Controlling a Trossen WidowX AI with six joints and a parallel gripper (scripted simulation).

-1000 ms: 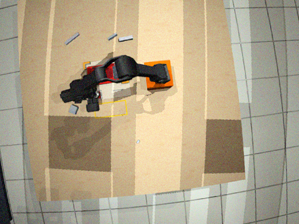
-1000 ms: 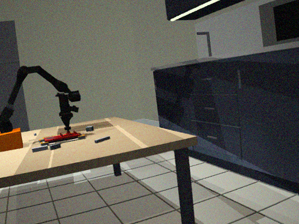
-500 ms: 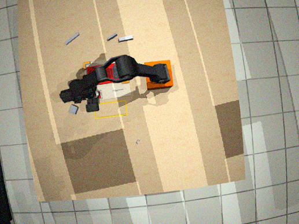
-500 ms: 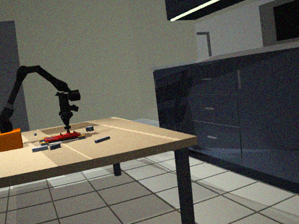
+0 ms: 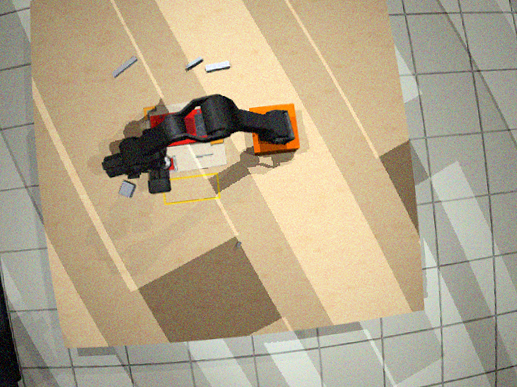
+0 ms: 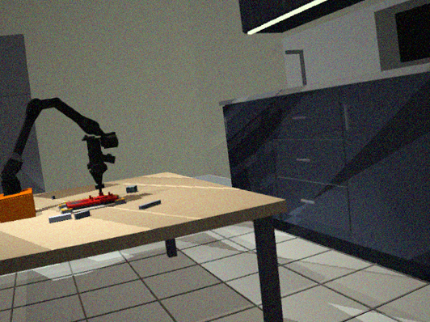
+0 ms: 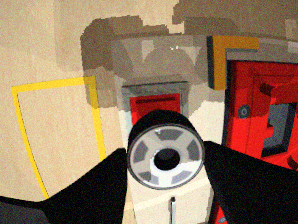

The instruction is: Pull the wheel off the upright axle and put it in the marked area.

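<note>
grey tiled floor [image 6: 211,287] (streaked with light); dark cabinets [image 6: 337,160]; plain grey wall [image 6: 144,53]

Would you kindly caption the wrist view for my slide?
End effector shut on the wheel, with the yellow-outlined marked area off to one side.
</note>
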